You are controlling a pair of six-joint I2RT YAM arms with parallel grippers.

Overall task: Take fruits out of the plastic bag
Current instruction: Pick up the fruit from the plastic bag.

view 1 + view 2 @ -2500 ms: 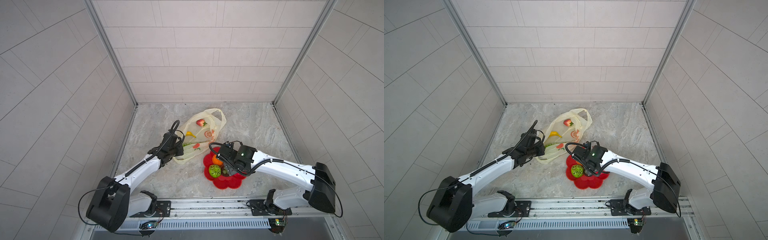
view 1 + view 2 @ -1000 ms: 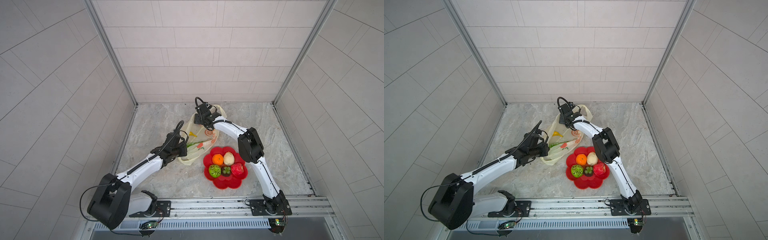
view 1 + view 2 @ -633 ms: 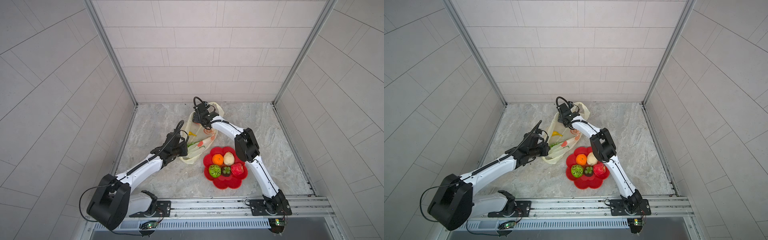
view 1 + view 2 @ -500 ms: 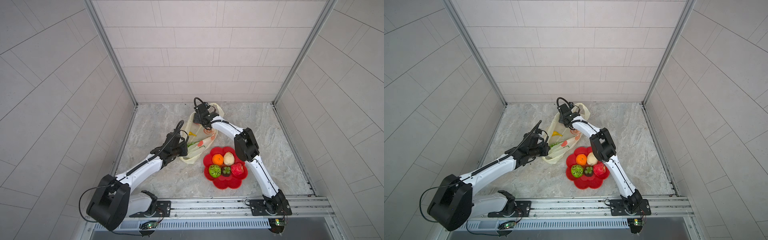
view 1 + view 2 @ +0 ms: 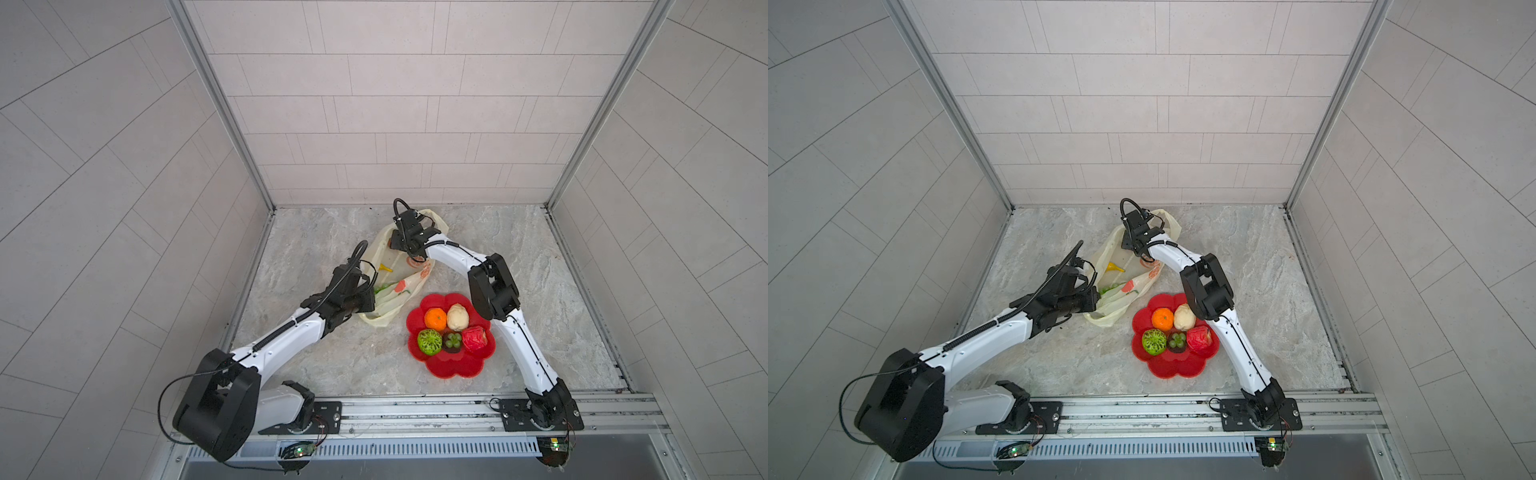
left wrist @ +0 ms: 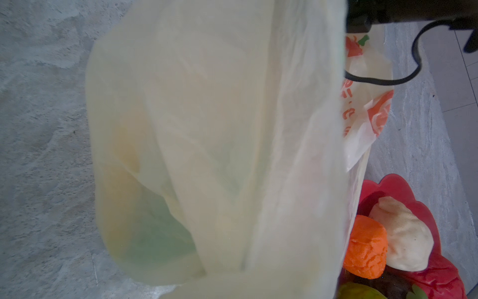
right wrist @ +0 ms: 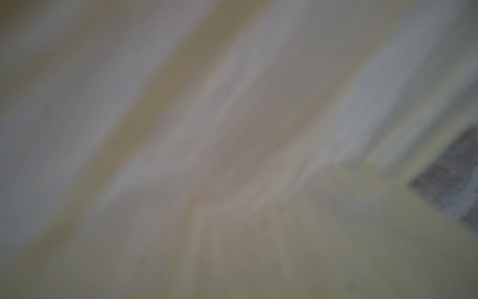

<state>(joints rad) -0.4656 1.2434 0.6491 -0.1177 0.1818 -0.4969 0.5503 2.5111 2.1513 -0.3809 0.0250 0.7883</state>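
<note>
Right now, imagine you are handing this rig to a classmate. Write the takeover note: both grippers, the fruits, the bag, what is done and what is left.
Left gripper: jaws shut, apparently pinching the plastic bag at its near end.
Right gripper: down at the bag's far mouth; the jaws are hidden, so open or shut is unclear.
Done: orange, cream bulb, green ball, mangosteen and red fruit sit on the red plate.
Left: yellow banana and a green piece lie inside the bag; take them out.
</note>
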